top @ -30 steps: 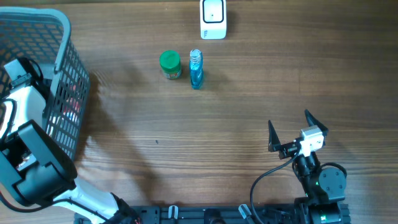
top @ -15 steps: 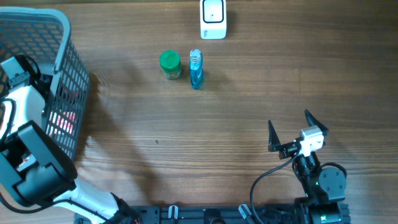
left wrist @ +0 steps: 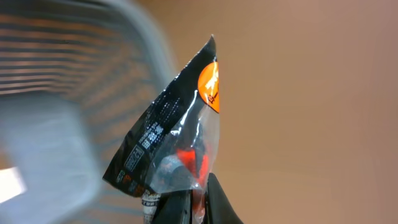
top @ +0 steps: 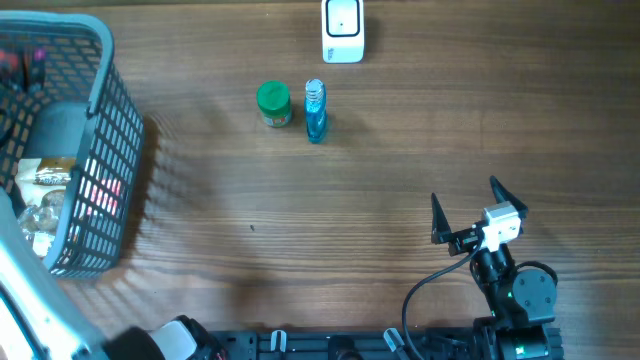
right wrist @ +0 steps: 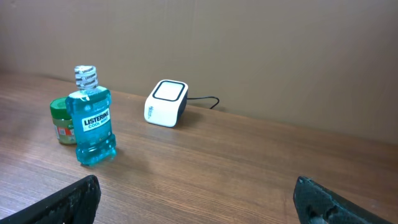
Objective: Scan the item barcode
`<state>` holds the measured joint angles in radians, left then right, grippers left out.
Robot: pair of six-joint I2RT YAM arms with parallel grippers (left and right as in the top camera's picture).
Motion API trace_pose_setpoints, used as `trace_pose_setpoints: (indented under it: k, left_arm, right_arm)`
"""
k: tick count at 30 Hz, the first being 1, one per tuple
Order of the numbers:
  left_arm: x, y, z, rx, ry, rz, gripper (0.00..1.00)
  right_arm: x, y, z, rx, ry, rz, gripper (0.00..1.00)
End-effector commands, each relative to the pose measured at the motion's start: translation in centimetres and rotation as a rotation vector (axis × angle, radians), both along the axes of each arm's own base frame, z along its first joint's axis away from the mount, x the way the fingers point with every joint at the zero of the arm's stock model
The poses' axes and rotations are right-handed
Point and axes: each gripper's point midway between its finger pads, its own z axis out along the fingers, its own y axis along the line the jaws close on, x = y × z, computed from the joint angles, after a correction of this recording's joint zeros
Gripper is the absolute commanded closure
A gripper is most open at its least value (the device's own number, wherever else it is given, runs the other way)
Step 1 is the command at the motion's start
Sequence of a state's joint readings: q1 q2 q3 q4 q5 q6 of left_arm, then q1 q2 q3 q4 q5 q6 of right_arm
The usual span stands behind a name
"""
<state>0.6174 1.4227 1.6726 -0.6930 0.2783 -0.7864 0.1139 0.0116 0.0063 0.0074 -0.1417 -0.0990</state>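
Two arms share the wooden table [top: 300, 250], whose left end the grey basket [top: 115, 130] fills. The white scanner [top: 343, 30] stands well to the right of it, at the far edge. By the basket, the left gripper [left wrist: 198, 202] is clamped on the lower end of a black-and-clear packet [left wrist: 177, 134], its long axis rising away from the jaws. The packet likely must travel rightward to the scanner. The right gripper [top: 468, 215] rests spread wide, holding nothing.

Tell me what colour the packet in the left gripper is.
The packet is black and clear with an orange patch; clearest in the left wrist view.
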Motion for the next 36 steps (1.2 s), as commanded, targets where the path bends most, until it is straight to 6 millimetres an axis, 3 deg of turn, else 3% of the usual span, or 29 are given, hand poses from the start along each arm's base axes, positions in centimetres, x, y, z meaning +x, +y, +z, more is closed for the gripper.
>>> trace_pose_setpoints:
  k: [1, 3, 5, 6, 7, 10, 13, 14, 15, 20, 23, 25, 27, 28, 29, 30, 31, 32, 34, 35, 36]
  left_arm:
    - [0.8, -10.1, 5.7, -0.003, -0.167, -0.337, 0.96]
    - [2.1, -15.6, 4.7, 0.065, -0.115, -0.457, 0.96]
    - [2.9, -19.9, 1.4, 0.182, 0.032, -0.5, 0.96]
    - [3.0, -22.3, -0.9, 0.26, 0.136, -0.507, 0.96]
    - [2.7, -24.8, -4.7, 0.373, 0.292, -0.514, 0.96]
    - [2.3, -28.3, -12.1, 0.417, 0.495, -0.599, 0.96]
    - [1.8, -29.7, -20.5, 0.353, 0.64, -0.627, 0.96]
    - [1.1, -30.3, -24.2, 0.323, 0.689, -0.666, 0.96]
    - [0.5, -30.2, -26.1, 0.307, 0.717, -0.663, 0.96]
    - [-1.7, -29.4, -31.5, 0.291, 0.773, -0.652, 0.96]
    - [-2.2, -29.3, -32.5, 0.274, 0.783, -0.636, 0.96]
    - [-1.7, -29.1, -31.9, 0.286, 0.761, -0.622, 0.96]
    - [-0.2, -28.3, -29.1, 0.328, 0.691, -0.609, 0.95]
    - [0.8, -27.7, -26.6, 0.356, 0.635, -0.599, 0.69]
    - [1.6, -26.8, -22.7, 0.381, 0.561, -0.581, 0.38]
    - [2.3, -25.2, -17.2, 0.405, 0.458, -0.545, 0.0]
    - [2.4, -23.3, -11.7, 0.425, 0.359, -0.492, 0.0]
    - [1.3, -19.3, -3.6, 0.444, 0.219, -0.372, 0.0]
    - [-0.7, -15.0, 1.8, 0.446, 0.133, -0.233, 0.0]
    - [-1.7, -12.8, 3.5, 0.447, 0.115, -0.164, 0.0]
    - [-3.7, -8.6, 4.8, 0.431, 0.126, -0.032, 0.0]
  right_arm:
    - [-0.1, 0.1, 0.2, -0.005, -0.011, 0.009, 0.0]
    - [-0.1, 0.1, 0.2, -0.005, -0.011, 0.009, 0.0]
    - [-0.1, 0.1, 0.2, -0.005, -0.011, 0.009, 0.0]
    - [-0.1, 0.1, 0.2, -0.005, -0.01, 0.009, 0.0]
    - [-0.1, 0.1, 0.2, -0.005, -0.01, 0.009, 0.0]
    - [-0.1, 0.1, 0.2, -0.005, -0.011, 0.009, 0.0]
    - [-0.1, 0.1, 0.2, -0.005, -0.01, 0.009, 0.0]
    - [-0.1, 0.1, 0.2, -0.005, -0.011, 0.009, 0.0]
    - [-0.1, 0.1, 0.2, -0.005, -0.011, 0.009, 0.0]
    - [-0.1, 0.1, 0.2, -0.005, -0.011, 0.009, 0.0]
    - [-0.1, 0.1, 0.2, -0.005, -0.01, 0.009, 0.0]
    - [-0.1, 0.1, 0.2, -0.005, -0.01, 0.009, 0.0]
    - [-0.1, 0.1, 0.2, -0.005, -0.01, 0.009, 0.0]
    - [-0.1, 0.1, 0.2, -0.005, -0.01, 0.009, 0.0]
    - [-0.1, 0.1, 0.2, -0.005, -0.01, 0.009, 0.0]
    - [-0.1, 0.1, 0.2, -0.005, -0.011, 0.009, 0.0]
    - [-0.1, 0.1, 0.2, -0.005, -0.011, 0.009, 0.0]
    - [-0.1, 0.1, 0.2, -0.005, -0.01, 0.009, 0.0]
    - [-0.1, 0.1, 0.2, -0.005, -0.011, 0.009, 0.0]
    - [-0.1, 0.1, 0.2, -0.005, -0.01, 0.009, 0.0]
    - [-0.1, 0.1, 0.2, -0.005, -0.01, 0.009, 0.0]
